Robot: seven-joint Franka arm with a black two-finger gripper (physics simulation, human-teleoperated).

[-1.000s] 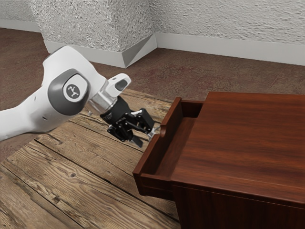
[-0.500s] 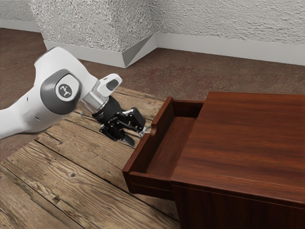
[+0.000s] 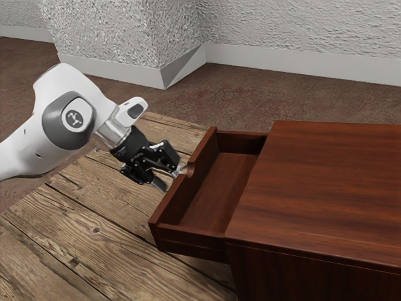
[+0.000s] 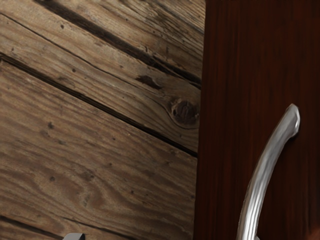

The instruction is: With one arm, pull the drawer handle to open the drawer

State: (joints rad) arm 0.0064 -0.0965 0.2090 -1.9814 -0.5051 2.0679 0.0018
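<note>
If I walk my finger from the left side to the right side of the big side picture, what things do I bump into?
white robot arm → silver handle → open drawer → brown cabinet

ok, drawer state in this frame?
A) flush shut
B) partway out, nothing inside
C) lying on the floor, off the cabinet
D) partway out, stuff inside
B: the drawer juts from the cabinet toward the exterior view's left, and the part of its inside that shows is bare.
</note>
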